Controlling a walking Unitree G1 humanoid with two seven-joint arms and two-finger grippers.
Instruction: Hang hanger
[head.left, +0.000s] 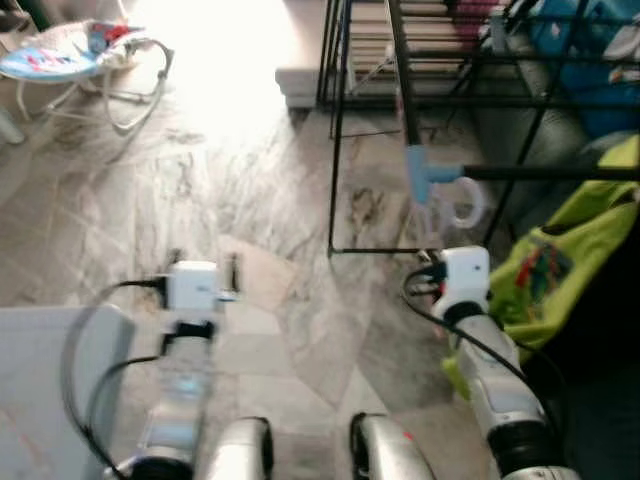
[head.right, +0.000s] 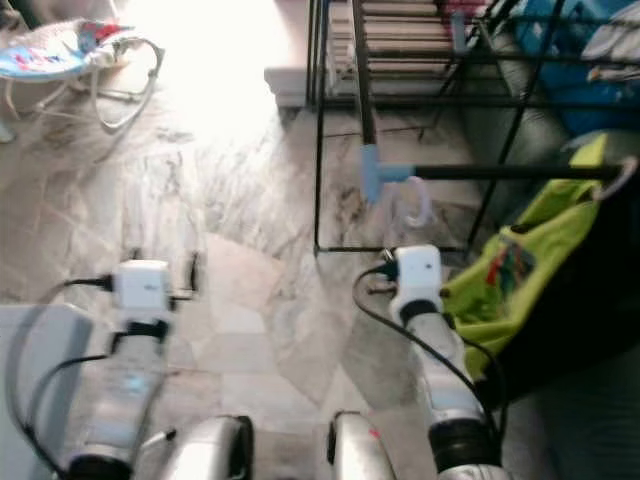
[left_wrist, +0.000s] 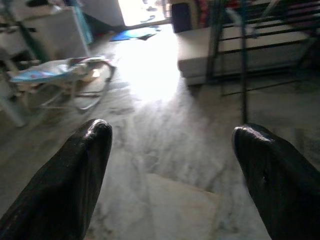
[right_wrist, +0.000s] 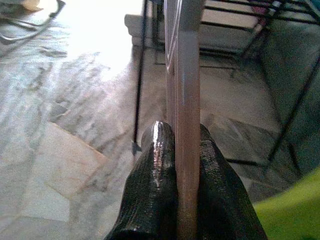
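Two silver arms reach forward over a grey marbled stone floor (head.left: 230, 190) in the left eye view. The right gripper (head.left: 432, 262) sits just below a pale translucent plastic hanger (head.left: 462, 205), whose curved hook rises beside a light-blue joint on the black metal drying rack (head.left: 335, 150). A lime-green garment (head.left: 570, 260) drapes to the right of that arm. The left gripper (head.left: 205, 265) hovers over bare floor, well apart from the rack. A baby bouncer seat with a blue patterned cover (head.left: 70, 55) stands far off to the left.

From the right eye view, the hanger's hook is seen close against the rack's horizontal bar; whether it rests on it is unclear.

Along the left wrist view, both black fingers (left_wrist: 65, 185) stand wide apart with nothing between them.

Along the right wrist view, the two fingers (right_wrist: 155, 190) are pressed tight on the hanger's flat pinkish stem, which runs straight up from between them toward the rack.
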